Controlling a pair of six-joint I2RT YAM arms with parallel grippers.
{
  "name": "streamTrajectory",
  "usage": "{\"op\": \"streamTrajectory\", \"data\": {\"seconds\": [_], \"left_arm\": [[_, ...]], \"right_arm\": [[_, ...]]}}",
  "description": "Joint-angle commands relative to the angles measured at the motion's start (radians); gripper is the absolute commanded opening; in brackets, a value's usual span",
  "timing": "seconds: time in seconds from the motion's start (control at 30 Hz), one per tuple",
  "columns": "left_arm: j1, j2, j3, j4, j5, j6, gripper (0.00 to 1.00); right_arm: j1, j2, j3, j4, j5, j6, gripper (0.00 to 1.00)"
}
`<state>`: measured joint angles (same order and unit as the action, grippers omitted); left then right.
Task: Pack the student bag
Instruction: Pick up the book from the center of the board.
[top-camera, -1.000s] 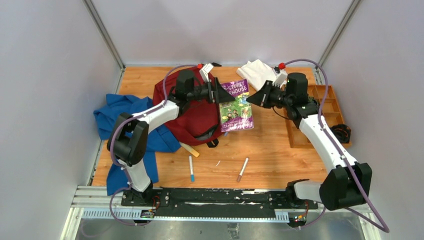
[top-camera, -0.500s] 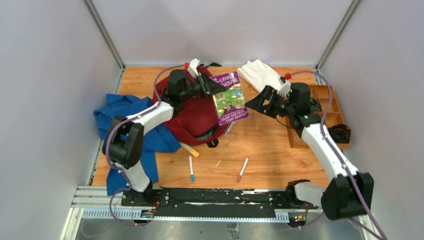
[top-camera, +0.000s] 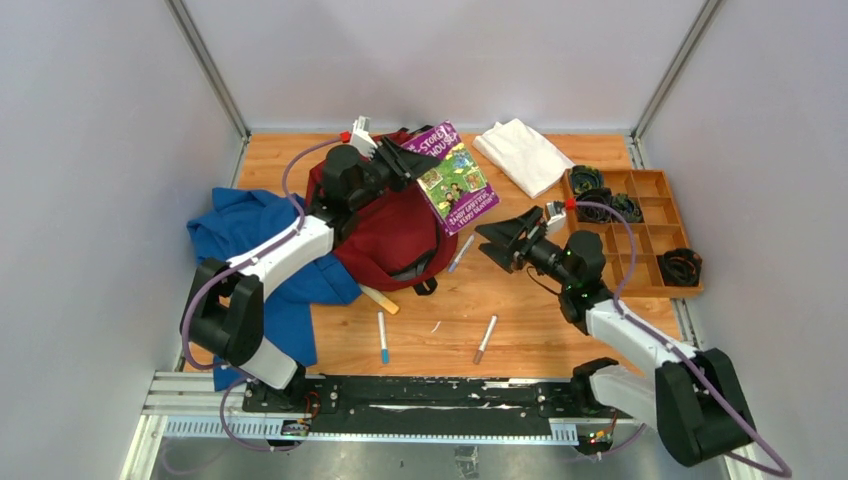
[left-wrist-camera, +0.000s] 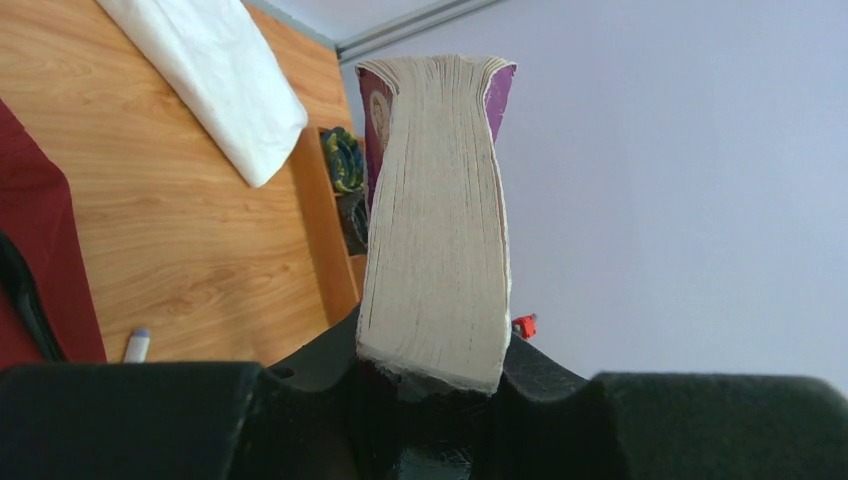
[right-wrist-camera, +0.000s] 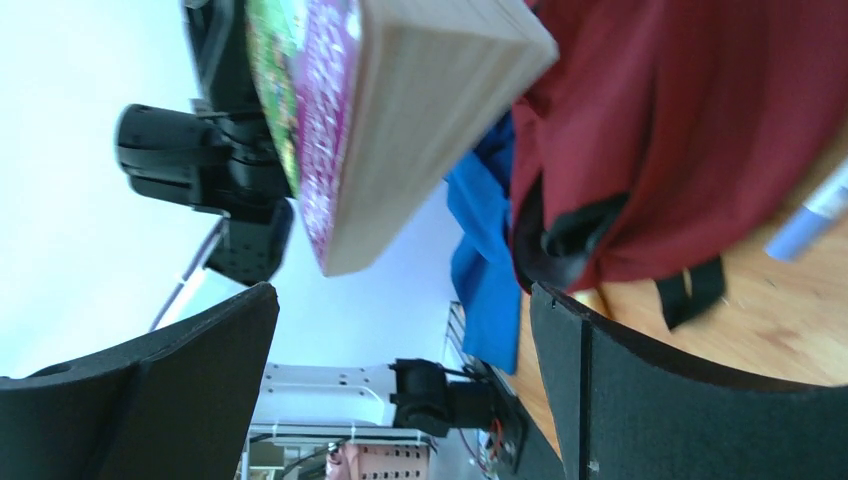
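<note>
Backpack, dark red (top-camera: 385, 230): one.
Book, purple cover (top-camera: 452, 180): one.
Blue garment (top-camera: 240, 240): one.
White folded cloth (top-camera: 522, 155): one.
Wooden compartment tray (top-camera: 655, 289): one. Dark coiled bundles (top-camera: 683, 266) in it: at least three, exact count unclear.
Markers: three. Blue-capped (top-camera: 384, 338), red-tipped (top-camera: 485, 339), pale blue (top-camera: 460, 253).
Orange-tan stick (top-camera: 379, 299): one.
Robot arms: two, left (top-camera: 285, 252) and right (top-camera: 630, 338).

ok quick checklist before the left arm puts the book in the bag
1. Left hand grips the book: ok, clamped on the page edge in the left wrist view.
2. Book off the table: ok, held tilted in the air at the far side of the student bag.
3. Bag mouth open: cannot tell, no opening shows in the top view.
4. Right hand free to help: ok, open, empty, apart from the book.
5. Blue garment out of the way: ok, it lies at the bag's left side, not on top.
</note>
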<state>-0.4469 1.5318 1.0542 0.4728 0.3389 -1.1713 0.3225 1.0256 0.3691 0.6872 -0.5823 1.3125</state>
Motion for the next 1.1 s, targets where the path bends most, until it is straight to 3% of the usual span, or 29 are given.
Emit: {"op": "streamTrajectory", "data": {"seconds": [0.0, 0.4, 0.53, 0.73, 0.8, 0.83, 0.87, 0.93, 0.97, 1.0, 1.07], "left_arm": [[-0.004, -0.022, 0.001, 0.075, -0.051, -0.071, 0.0], [-0.006, -0.049, -0.037, 0.118, -0.038, -0.112, 0.0], [-0.006, -0.058, -0.052, 0.118, -0.041, -0.107, 0.0], [-0.006, -0.061, -0.059, 0.118, -0.043, -0.105, 0.0], [-0.006, -0.064, -0.064, 0.118, -0.044, -0.103, 0.0], [-0.006, -0.066, -0.067, 0.117, -0.045, -0.098, 0.0], [-0.005, -0.069, -0.07, 0.116, -0.044, -0.091, 0.06], [0.001, -0.078, -0.066, 0.091, -0.033, -0.056, 0.37], [0.004, -0.089, -0.053, 0.018, -0.03, -0.013, 0.58], [0.005, -0.103, -0.034, -0.068, -0.033, 0.08, 0.66], [0.005, -0.133, 0.021, -0.283, -0.047, 0.267, 0.7]], "right_arm": [[0.031, 0.1, -0.007, 0.445, 0.043, 0.168, 1.0], [0.067, 0.414, 0.159, 0.711, 0.08, 0.242, 1.0], [0.069, 0.491, 0.204, 0.773, 0.093, 0.277, 0.91], [0.083, 0.574, 0.243, 0.836, 0.097, 0.312, 0.38], [0.085, 0.577, 0.245, 0.835, 0.098, 0.314, 0.06], [0.084, 0.577, 0.242, 0.834, 0.098, 0.316, 0.0], [0.082, 0.573, 0.234, 0.834, 0.098, 0.317, 0.0], [0.063, 0.546, 0.208, 0.81, 0.076, 0.31, 0.0], [0.046, 0.523, 0.19, 0.782, 0.057, 0.298, 0.0], [0.024, 0.491, 0.166, 0.731, 0.038, 0.28, 0.0], [-0.038, 0.402, 0.111, 0.595, -0.011, 0.228, 0.0]]}}
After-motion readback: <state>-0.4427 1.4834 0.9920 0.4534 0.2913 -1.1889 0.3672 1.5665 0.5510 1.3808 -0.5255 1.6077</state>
